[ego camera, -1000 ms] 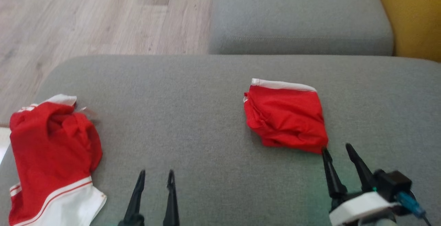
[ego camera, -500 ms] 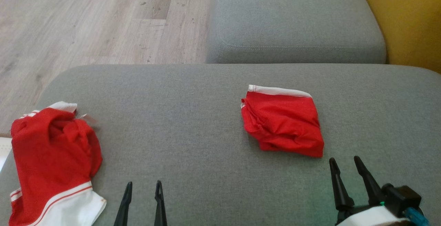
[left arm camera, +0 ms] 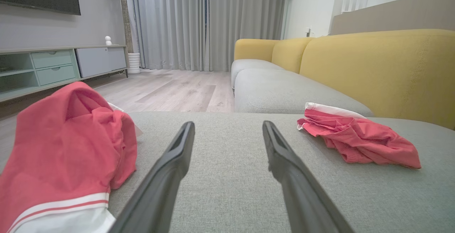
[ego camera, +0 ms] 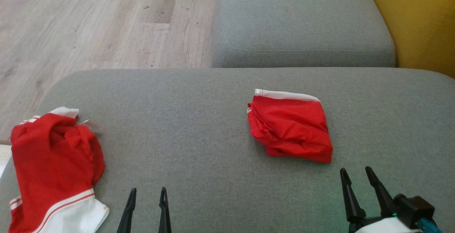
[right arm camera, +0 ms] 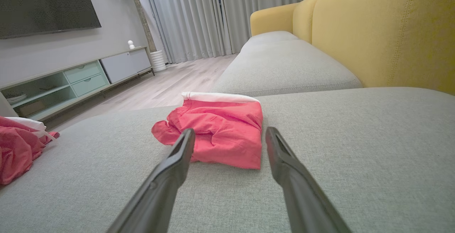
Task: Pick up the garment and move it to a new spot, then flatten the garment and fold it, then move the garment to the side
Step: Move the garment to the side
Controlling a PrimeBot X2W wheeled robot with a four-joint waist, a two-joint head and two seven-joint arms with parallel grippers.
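Head view: my left hand [ego camera: 148,190] and right hand [ego camera: 355,170] both spread, empty; folded garment [ego camera: 289,128] just past the right.

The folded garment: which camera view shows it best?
The head view: it looks down on the folded garment, so its whole outline and white band show. The right wrist view shows it close but low and foreshortened. The left wrist view shows it far to the right, side-on.

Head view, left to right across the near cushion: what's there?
crumpled red-and-white garment → left gripper → folded red garment → right gripper
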